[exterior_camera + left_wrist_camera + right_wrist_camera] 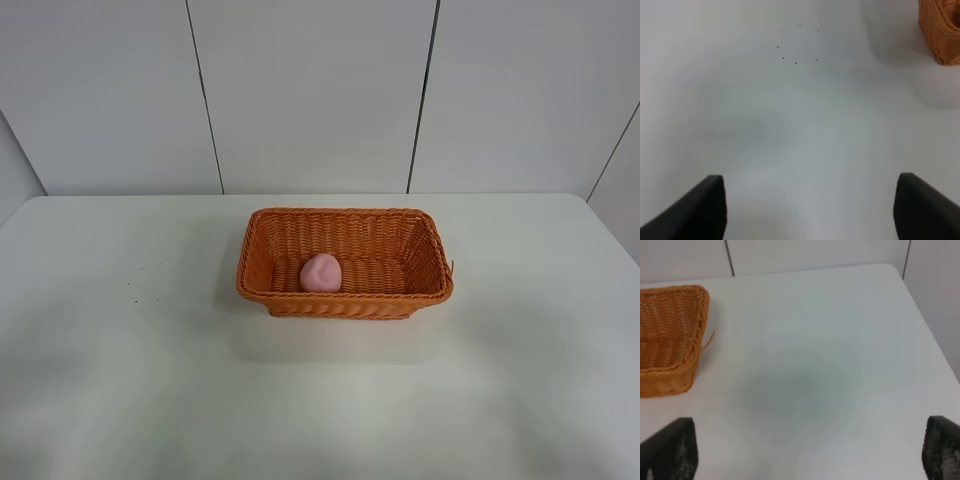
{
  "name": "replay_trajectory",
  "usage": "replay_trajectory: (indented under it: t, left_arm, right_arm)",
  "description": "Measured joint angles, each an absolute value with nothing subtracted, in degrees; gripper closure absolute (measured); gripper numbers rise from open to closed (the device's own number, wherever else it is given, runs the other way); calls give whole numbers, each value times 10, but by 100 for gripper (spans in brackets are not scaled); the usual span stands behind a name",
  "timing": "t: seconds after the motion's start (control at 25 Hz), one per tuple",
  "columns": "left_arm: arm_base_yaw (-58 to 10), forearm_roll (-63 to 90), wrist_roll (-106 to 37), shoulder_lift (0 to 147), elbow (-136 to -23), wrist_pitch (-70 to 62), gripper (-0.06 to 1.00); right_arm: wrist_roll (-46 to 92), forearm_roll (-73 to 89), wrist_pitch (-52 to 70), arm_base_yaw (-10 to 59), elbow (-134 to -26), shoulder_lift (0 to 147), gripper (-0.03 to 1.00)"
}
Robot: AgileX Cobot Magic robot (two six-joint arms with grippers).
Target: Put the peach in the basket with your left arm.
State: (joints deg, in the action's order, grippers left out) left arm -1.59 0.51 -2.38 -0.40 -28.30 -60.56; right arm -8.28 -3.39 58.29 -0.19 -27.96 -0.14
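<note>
Small pale pink matte peach (321, 272) sits in the orange woven wicker basket (344, 302); both jaws spread, empty over white worktop (120, 380). Nothing left but parking clear.

Basket (344, 300): orange wicker, tight horizontal weave, braided rim of the same orange. Peach (322, 273): pale matte pink, unpatterned. Table (120, 380): plain white, a few tiny dark specks (796, 63) in a loose ring. Wall panels (310, 90): white, dark seams. Gripper fingers (695, 212): matte black.
</note>
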Motion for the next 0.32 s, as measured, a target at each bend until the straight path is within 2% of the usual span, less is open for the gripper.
replay_trajectory:
  t: [0.32]
  left_arm:
    - [-16, 0, -16, -4, -283, -606, 15]
  right_arm:
    - [-83, -34, 583, -2, -280, -1, 27]
